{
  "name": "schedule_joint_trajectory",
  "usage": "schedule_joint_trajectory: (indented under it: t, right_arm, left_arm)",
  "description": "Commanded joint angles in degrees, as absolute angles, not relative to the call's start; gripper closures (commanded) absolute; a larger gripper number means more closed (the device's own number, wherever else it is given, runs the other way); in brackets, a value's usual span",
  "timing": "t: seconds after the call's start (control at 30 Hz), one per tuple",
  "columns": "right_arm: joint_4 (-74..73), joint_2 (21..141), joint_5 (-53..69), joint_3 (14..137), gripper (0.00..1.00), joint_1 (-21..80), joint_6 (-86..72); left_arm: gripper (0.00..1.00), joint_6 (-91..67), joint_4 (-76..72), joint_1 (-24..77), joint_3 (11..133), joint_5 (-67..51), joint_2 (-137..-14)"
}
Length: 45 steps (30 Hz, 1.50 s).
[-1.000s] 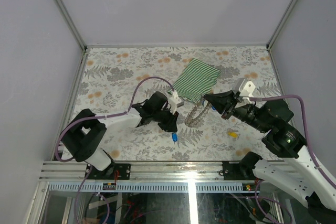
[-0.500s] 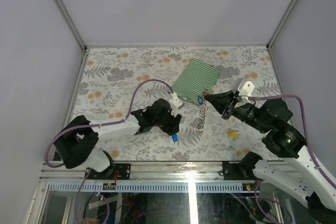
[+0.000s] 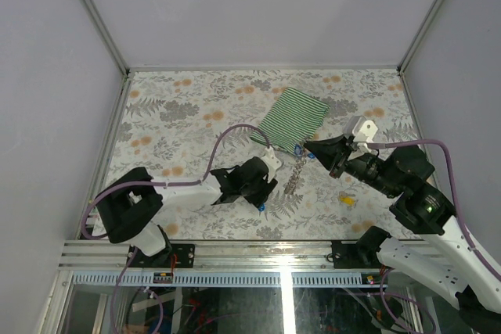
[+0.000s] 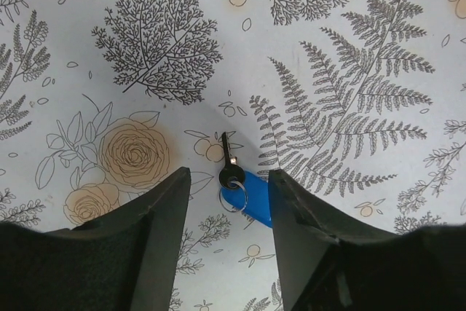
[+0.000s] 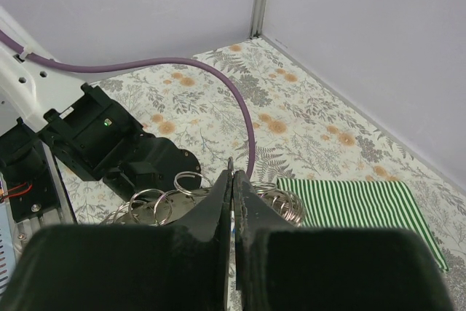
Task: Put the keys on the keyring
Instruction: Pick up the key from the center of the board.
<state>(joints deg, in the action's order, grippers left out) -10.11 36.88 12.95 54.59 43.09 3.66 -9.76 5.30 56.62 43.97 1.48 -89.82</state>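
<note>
- The flat blue plastic key tag [image 4: 255,205] lies on the fern-and-flower printed table cover [image 4: 349,49], on the near side of the green-and-white striped cloth [image 3: 293,117] and slightly to its left.
- In my left wrist view its long axis runs diagonally. The blue body is at the lower right, and the small metal loop and a black stub [image 4: 229,159] point up, away from the wrist.
- My left gripper [image 4: 227,180] is spread apart and holds nothing. The tag sits on the table between the two black fingers [image 4: 164,216], with its blue end just beside the right-hand one. I cannot tell if they touch.
- My left arm stretches low across the table towards the cloth's near side, with the wrist tipped down at the table.
- The keyring [image 3: 295,174], a string of silvery metal coil rings, runs from the cloth's near corner straight towards the table's near edge. Its top end is at my right gripper [image 5: 232,180].
- That gripper's fingers are pressed together, pinching one wire ring, and more rings fan out on both sides.
- My right arm comes in from the cloth's right, with the gripper roughly level and facing the left arm.
- A small yellow key tag [image 3: 345,201] lies near and to the right of the cloth, apart from both grippers.
</note>
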Motion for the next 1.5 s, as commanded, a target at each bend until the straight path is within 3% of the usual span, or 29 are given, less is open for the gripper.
schedule_joint_trajectory:
  t: [0.0,0.27,0.53,0.9,0.97,1.17,1.47]
  right_arm:
    - [-6.51,36.65,12.46,56.01,1.00,43.39,3.66]
    - [-6.69,36.57,12.48,55.94,1.00,43.41,3.70]
    - [-6.36,36.63,12.74,55.84,1.00,43.41,3.46]
    - [-6.06,36.85,13.32,55.97,1.00,43.42,3.12]
    - [-5.98,36.83,13.42,55.95,1.00,43.37,3.11]
    - [-5.91,37.09,13.71,56.03,1.00,43.35,3.08]
    - [-5.08,36.94,13.71,55.07,1.00,43.42,3.00]
  left_arm:
    - [0.54,-8.26,5.77,57.29,46.16,3.90,-90.96]
    - [0.57,-8.35,5.72,57.84,45.64,3.15,-91.92]
    - [0.79,-8.14,5.93,57.99,45.20,2.59,-91.90]
    - [1.00,-7.23,6.82,58.02,45.02,2.94,-90.05]
    - [0.99,-7.12,6.90,57.98,44.88,2.97,-88.97]
    - [0.68,-9.28,4.33,58.01,42.83,3.44,-82.99]
    - [0.60,-33.31,2.26,57.96,38.85,12.41,-74.92]
